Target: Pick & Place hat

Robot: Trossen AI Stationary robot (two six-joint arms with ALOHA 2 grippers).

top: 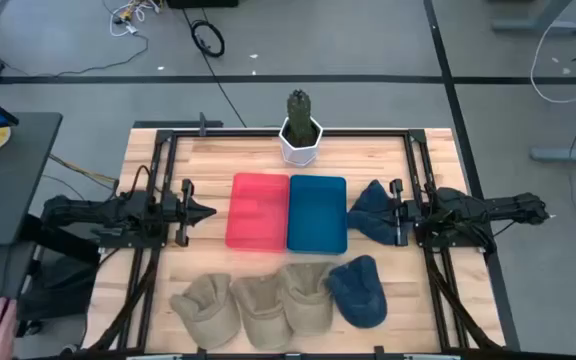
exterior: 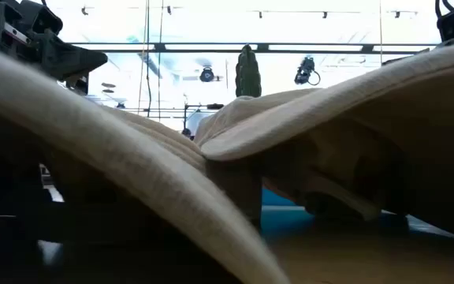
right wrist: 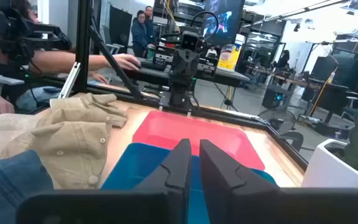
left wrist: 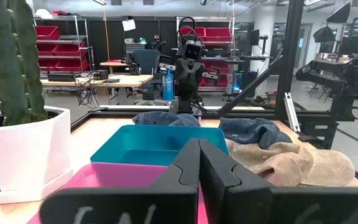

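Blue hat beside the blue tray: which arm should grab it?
Right, probably. The right gripper sits right at that blue hat, next to the blue tray; the left gripper waits beyond the red tray.

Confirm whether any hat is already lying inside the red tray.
No. In the high view the red tray holds nothing, and the tan hats lie on the table in front of it.
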